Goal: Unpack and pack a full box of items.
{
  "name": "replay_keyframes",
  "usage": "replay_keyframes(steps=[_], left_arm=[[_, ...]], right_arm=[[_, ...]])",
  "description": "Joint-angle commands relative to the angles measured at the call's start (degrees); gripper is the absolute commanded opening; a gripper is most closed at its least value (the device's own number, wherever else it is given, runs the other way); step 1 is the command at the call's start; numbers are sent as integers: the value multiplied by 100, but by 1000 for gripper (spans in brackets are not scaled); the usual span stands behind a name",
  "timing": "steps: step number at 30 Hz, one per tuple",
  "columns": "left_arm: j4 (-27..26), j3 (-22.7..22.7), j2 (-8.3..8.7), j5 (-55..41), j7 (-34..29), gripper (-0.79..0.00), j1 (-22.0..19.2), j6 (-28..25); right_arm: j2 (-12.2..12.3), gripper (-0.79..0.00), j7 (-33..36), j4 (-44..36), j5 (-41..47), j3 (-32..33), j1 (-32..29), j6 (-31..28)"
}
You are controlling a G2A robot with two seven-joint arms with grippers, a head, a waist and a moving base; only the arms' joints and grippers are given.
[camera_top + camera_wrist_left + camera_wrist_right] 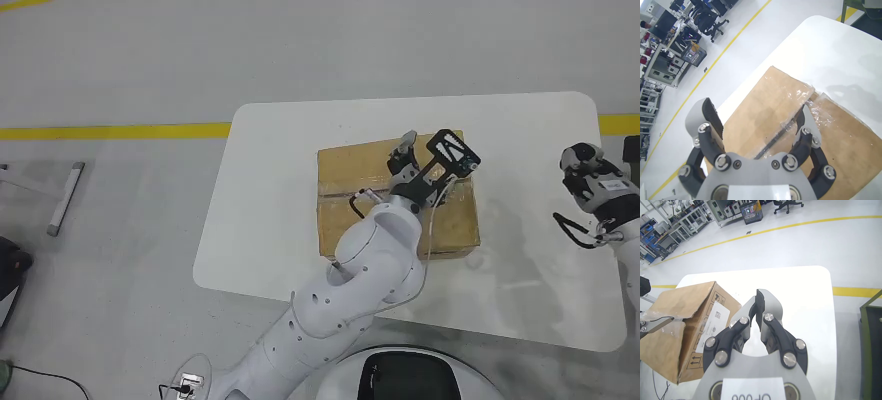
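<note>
1. Left tool (pixel 757 117): fingers apart, one tip in the flap seam of the box (pixel 768 94) beneath it.
2. Right tool (pixel 756 308): fingers together, empty, over the tabletop (pixel 806 291), apart from the box.

The contents of the cardboard box (pixel 345 190) lie hidden under its taped flaps (pixel 770 106), and the left arm (pixel 375 250) covers part of its top in the top view.

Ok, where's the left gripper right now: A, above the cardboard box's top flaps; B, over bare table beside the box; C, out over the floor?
A: the left gripper is open directly above the cardboard box, at the taped seam between its top flaps.
</note>
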Motion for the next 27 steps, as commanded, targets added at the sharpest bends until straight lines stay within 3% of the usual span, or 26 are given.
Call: replay_keyframes(steps=[1,13,19,27], left_arm=[[-261,-215,38,18,-153,0,157,-51],[-2457,-2123,378,431,-1153,0,1745,-338],[-3226,-3132,497,617,-1265,0,2533,-344],[-3850,-4027,577,561,-1184,0,3226,-377]], right_arm=[[0,-785,27,-63,103,-41,17,-4],[-13,-785,44,-534,-305,-1037,322,91],[-59,-785,159,-627,-849,-2226,783,50],[-278,-785,71,-63,-1845,-4246,1937,349]])
